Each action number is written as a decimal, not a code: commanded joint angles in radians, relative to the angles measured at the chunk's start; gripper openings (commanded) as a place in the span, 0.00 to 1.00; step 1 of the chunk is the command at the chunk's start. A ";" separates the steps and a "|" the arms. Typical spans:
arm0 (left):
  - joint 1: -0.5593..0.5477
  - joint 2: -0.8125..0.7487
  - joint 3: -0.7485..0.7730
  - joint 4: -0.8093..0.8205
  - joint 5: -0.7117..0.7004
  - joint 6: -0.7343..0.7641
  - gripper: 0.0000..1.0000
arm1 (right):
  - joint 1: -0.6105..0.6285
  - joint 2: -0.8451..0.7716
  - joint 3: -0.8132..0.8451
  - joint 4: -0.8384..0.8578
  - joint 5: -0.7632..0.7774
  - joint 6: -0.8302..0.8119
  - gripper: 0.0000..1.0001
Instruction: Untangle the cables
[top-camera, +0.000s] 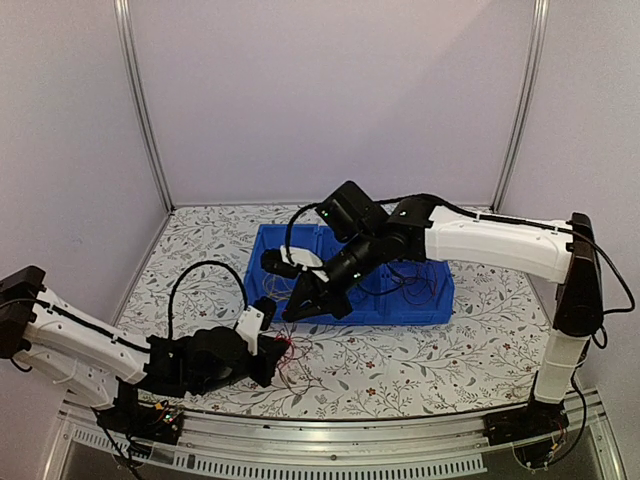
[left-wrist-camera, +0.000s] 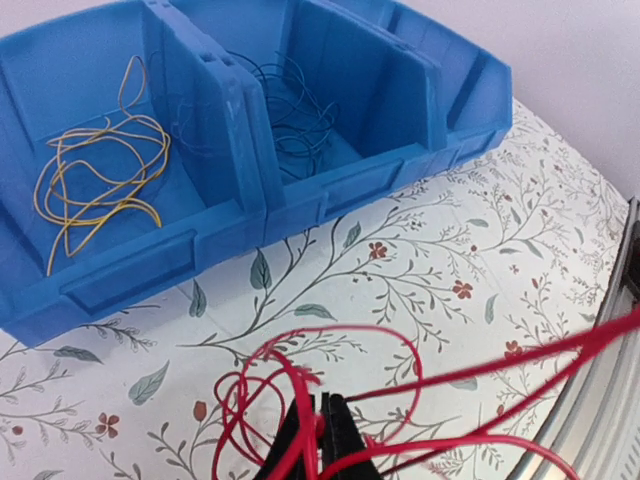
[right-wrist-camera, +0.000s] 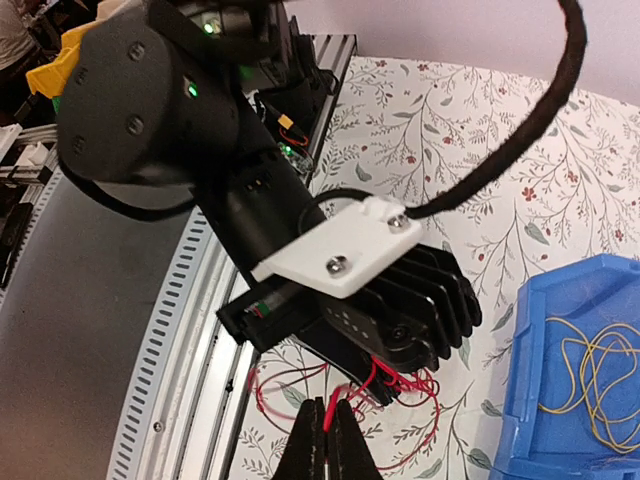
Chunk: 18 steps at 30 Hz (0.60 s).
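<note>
While both grippers grip the same red bundle, the untangling sits at a delicate point. The left gripper (left-wrist-camera: 320, 435), low in the left wrist view, is clamped fully shut on the red cables (left-wrist-camera: 300, 385). These loop over the flowered table (left-wrist-camera: 430, 250) just in front of the blue bin (left-wrist-camera: 330, 190).

At the bottom of the right wrist view, the right gripper (right-wrist-camera: 325, 440) is also closed tight. Its tips meet where a red strand runs in under the left arm (right-wrist-camera: 180, 110). It appears to have that strand pinched, though wire this fine is hard to confirm.

Yellow cables (left-wrist-camera: 95, 180) lie in the bin's left compartment and dark blue cables (left-wrist-camera: 295, 115) in the next one, upper left of the left wrist view.

The risk is in the pull. If the arms draw apart while loops cross, the knot could tighten rather than open, or the hair-thin strand could slip out of the jaws. A loose loop could also snag on the left arm's housing, close above the bundle.
</note>
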 joint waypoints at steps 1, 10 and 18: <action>0.028 0.044 -0.041 -0.033 -0.044 -0.074 0.00 | -0.005 -0.182 0.126 -0.077 -0.168 -0.030 0.00; 0.097 0.089 -0.108 -0.003 -0.025 -0.098 0.00 | -0.091 -0.296 0.423 -0.207 -0.276 -0.059 0.00; 0.110 0.133 -0.114 -0.032 -0.023 -0.142 0.17 | -0.196 -0.329 0.479 -0.214 -0.351 -0.024 0.00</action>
